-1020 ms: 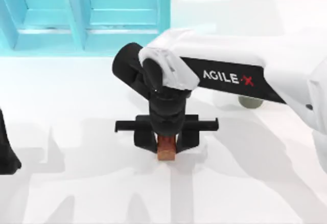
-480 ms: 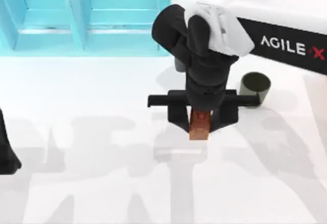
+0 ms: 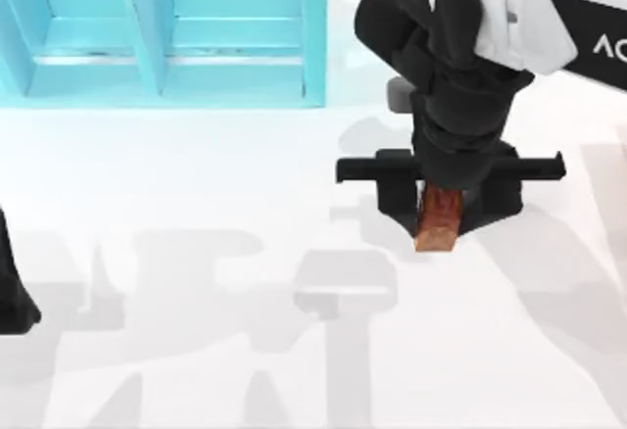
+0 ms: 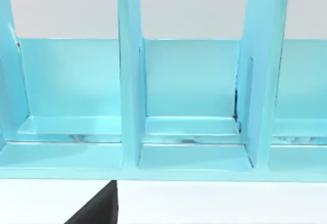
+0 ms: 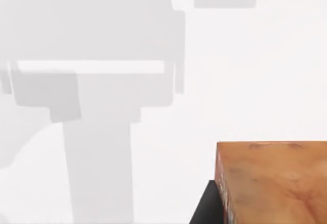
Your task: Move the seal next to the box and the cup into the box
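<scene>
- Top view: the right gripper hangs over the table's right half, to the right of the blue box, its fingers pinching the seal across the narrow faces. The seal's shadow lies apart from it, so I judge it lifted clear of the table.
- Top view: the left gripper sits parked at the table's left edge; whether it is spread or pressed together cannot be told.
- Left wrist view: the box's open compartments, split by upright dividers, face this camera. No cup is seen in them.
- Right wrist view: the seal presents a mottled orange-brown flat face with crisp edges, a dark finger against its side, white table well below.
- Judgement on handling: a small, rigid, likely light block; flat parallel sides suit a two-finger pinch at mid-height. The smooth faces might slip or twist if gripped near a corner, so a centred hold is advisable.
</scene>
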